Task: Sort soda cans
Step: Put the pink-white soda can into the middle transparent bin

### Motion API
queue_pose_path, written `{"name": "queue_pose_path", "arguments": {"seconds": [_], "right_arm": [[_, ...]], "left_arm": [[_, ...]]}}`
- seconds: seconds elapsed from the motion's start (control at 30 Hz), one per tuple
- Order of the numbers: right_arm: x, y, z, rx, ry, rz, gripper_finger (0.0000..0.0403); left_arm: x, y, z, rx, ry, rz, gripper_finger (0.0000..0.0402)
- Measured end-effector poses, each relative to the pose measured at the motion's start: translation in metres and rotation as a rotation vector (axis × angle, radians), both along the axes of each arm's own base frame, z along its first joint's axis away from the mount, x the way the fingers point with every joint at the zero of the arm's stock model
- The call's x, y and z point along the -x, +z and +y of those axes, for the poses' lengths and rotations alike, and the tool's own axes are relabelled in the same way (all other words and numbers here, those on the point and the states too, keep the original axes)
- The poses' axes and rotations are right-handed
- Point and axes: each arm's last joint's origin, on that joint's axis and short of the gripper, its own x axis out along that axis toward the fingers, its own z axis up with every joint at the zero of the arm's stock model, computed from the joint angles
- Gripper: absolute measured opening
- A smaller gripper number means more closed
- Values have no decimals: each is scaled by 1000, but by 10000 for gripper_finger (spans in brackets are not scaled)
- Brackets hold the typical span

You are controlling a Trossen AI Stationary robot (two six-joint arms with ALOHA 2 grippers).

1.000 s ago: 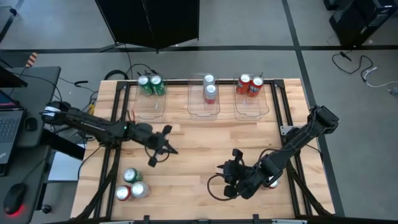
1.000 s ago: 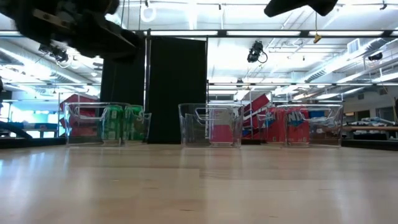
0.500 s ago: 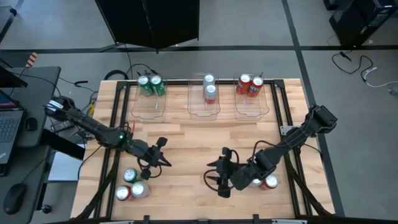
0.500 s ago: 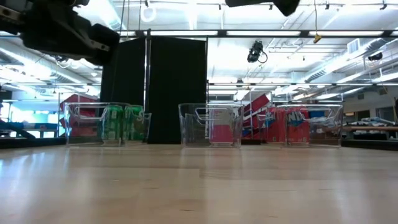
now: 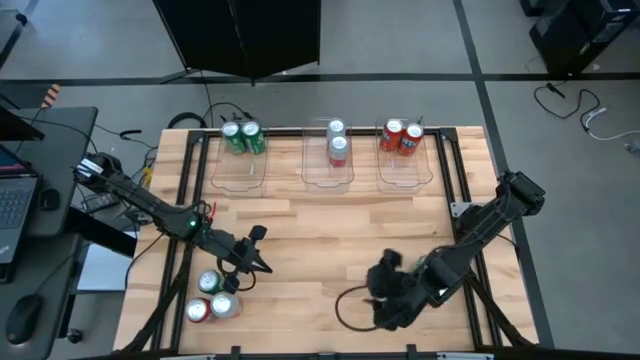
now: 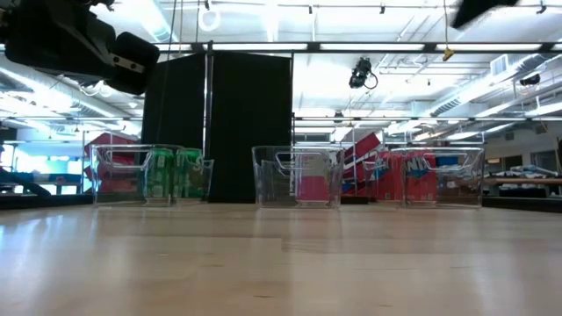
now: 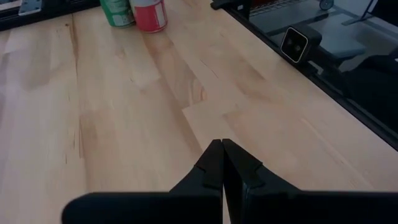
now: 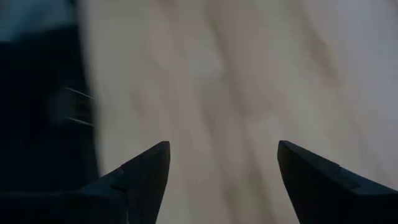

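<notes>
Three soda cans stand upright together near the table's near left corner: green [image 5: 209,283], red [image 5: 198,310] and silver [image 5: 225,305]. Another green [image 7: 116,9] can and red [image 7: 149,12] can, by my right arm, show in the left wrist view. My left gripper [image 5: 255,263] [image 7: 222,155] hovers shut and empty just right of them. My right gripper [image 5: 381,300] [image 8: 224,168] is open over bare wood at the near right, holding nothing. More cans stand in three clear bins along the far edge: green ones [image 5: 243,137], a silver and a reddish one [image 5: 337,141], and red ones [image 5: 401,137].
The three clear bins [image 5: 240,170] [image 5: 328,175] [image 5: 405,172] line the far edge and show across the table in the low view [image 6: 297,175]. Black rails [image 5: 455,170] run along the table's sides. A loose black cable [image 5: 345,305] loops beside my right gripper.
My left gripper has swung toward the near edge and the three cans at the near left corner, staying shut. My right gripper first reached toward the table's left, then drew back toward the right and tipped; its arm now covers the cans that showed beside it.
</notes>
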Motion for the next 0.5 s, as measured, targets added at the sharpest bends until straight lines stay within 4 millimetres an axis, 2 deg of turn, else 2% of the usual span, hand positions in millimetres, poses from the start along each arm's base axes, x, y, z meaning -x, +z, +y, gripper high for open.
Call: {"name": "queue_pose_path", "arguments": {"seconds": [0.2,0.5], "right_arm": [[21,18,-15,54,-164,231,285],[27,17,-15,-61,-214,371,317]], "left_arm": [[0,0,0,24,16,14,1],[2,-3,1,20,24,49,1]]}}
